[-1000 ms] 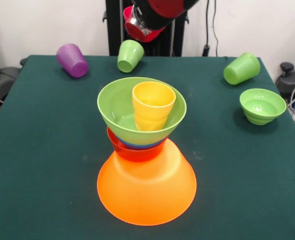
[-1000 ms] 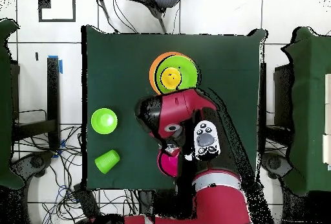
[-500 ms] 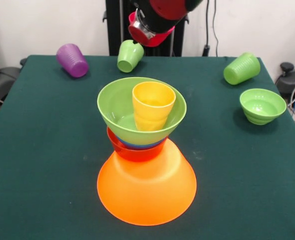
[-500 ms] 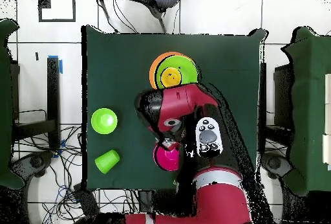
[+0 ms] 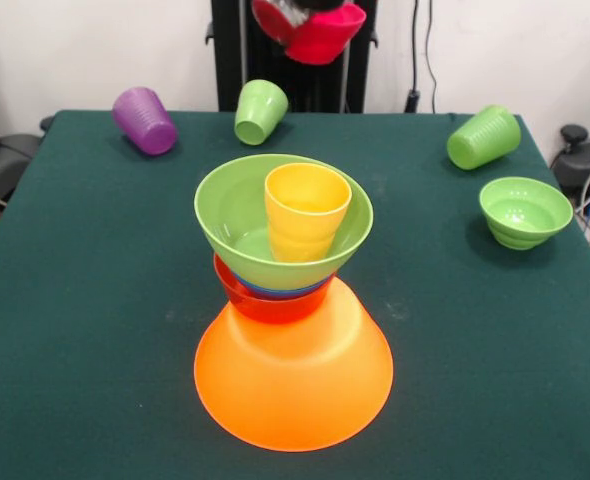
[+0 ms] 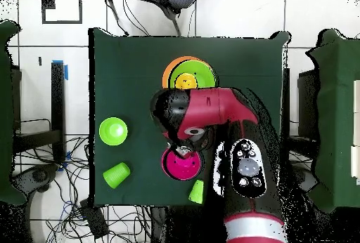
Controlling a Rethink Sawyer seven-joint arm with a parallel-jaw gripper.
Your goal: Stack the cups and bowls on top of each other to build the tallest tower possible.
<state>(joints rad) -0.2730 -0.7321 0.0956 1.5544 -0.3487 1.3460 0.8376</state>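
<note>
i hold the pink bowl (image 6: 181, 163) clamped in the end effector (image 6: 184, 150) above the desk's (image 5: 95, 300) robot-side edge; i judge it should lower level, centred over the yellow cup (image 5: 306, 212) atop the tower (image 5: 290, 310) mid-desk.

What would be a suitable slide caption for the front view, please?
Tower so far: yellow cup in large green bowl on inverted orange bowl; pink bowl raised behind.

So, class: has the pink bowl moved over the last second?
Yes. In the front view the pink bowl, carried by the arm, has risen toward the top edge and shifted right, judged against the light green cup lying below it.
</note>
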